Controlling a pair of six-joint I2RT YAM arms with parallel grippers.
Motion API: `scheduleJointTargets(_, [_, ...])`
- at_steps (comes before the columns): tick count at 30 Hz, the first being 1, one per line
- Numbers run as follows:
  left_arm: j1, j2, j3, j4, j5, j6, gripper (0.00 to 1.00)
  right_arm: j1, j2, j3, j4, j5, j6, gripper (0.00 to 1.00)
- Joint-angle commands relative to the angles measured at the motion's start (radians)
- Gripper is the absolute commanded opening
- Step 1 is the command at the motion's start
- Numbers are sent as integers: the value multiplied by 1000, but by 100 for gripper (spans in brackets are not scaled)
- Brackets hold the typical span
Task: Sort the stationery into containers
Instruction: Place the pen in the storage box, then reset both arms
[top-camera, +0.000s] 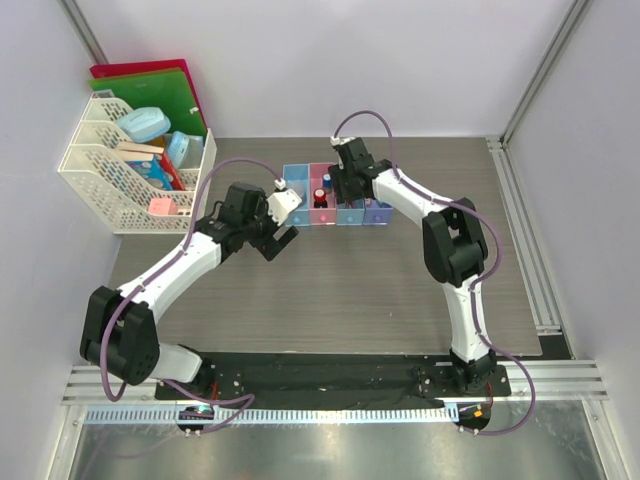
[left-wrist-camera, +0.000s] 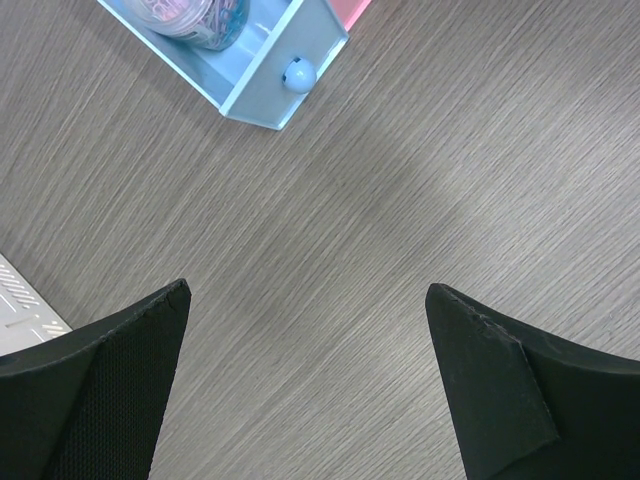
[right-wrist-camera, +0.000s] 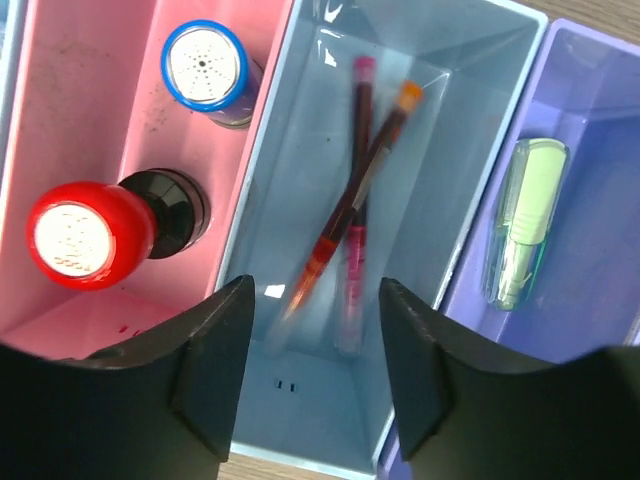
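Over the third bin (right-wrist-camera: 445, 170), the right gripper (right-wrist-camera: 312, 300) hangs half-open and empty above two pens (right-wrist-camera: 352, 215) lying crossed on its floor, probably light, stiff and slick, best pinched mid-barrel, while the left gripper (left-wrist-camera: 305, 330), spread wide, holds nothing over the table (left-wrist-camera: 400, 200).

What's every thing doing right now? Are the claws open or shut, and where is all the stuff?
Left gripper: open, empty, over bare table.
Right gripper: open, empty, over the blue bin.
Pens: lying crossed in that bin.
Red stamp: standing in the pink bin.
Blue stamp: standing in the pink bin.
Green piece: lying in the purple bin.
Clear lump: in the end bin.
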Motion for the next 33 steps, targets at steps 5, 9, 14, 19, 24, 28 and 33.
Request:
scheduleJointTargets(5, [22,-10,63,51,33,-47,100,6,-147,45,-6,-5,-35,75])
scheduleJointTargets(9, [50,-36,91,39,51,-78,100,4,-242,75,-34,-42,-67,95])
scheduleJointTargets(14, [93,-89,138,-9,103,-157,100,4,-390,11,-54,-51,-177,100])
scheduleJointTargets(19, [155,-143,83,54,62,-272,100,-25,-576,-157,-118,-118,-285,100])
scheduleJointTargets(24, [180,-244,-32,132,48,-331,100,-120,-830,-460,-49,-134,-256,100])
scheduleJointTargets(28, [182,-336,-129,206,53,-351,100,-195,-1000,-619,41,-166,-222,100])
scheduleJointTargets(33, [183,-404,-245,318,2,-337,100,-223,-1145,-779,147,-98,-201,100])
